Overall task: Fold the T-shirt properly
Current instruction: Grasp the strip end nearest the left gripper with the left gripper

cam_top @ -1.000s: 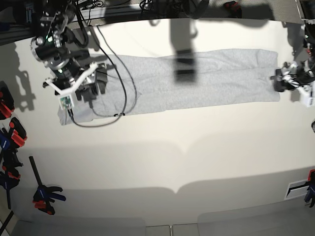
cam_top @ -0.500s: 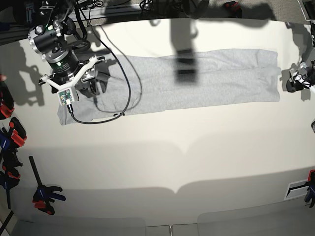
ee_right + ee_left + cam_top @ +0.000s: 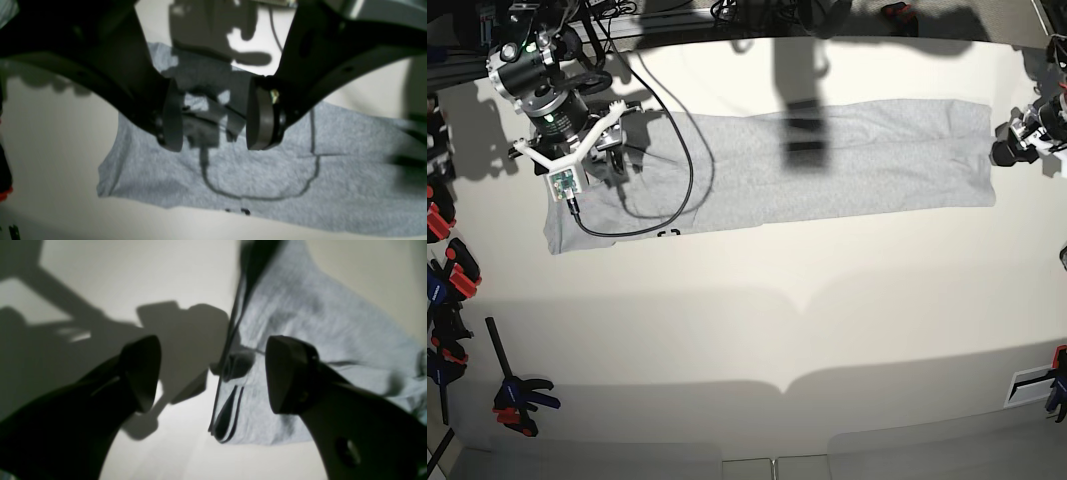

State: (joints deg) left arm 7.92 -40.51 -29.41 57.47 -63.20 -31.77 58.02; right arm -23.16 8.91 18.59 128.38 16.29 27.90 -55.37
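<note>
The T-shirt (image 3: 827, 165) lies folded into a long grey strip across the far half of the table, plain side up; a bit of black lettering peeks out at its near edge (image 3: 237, 210). My right gripper (image 3: 613, 158) hovers over the strip's left end. In the right wrist view its pads (image 3: 172, 115) stand apart above the cloth (image 3: 267, 173), holding nothing. My left gripper (image 3: 1008, 150) is at the strip's right end. In the left wrist view its fingers (image 3: 141, 371) are partly open, with the shirt's edge (image 3: 300, 323) below and nothing between them.
A black cable (image 3: 689, 165) from the right arm loops over the shirt's left part. Red, blue and black clamps (image 3: 449, 270) line the table's left edge, one more (image 3: 519, 396) lies nearer the front. A clamp (image 3: 1057, 385) sits at the right edge.
My left gripper opened further, drew back, then came in again to the shirt's right end. My right arm barely moved and hovers still over the left end, staying open. The shirt did not shift.
</note>
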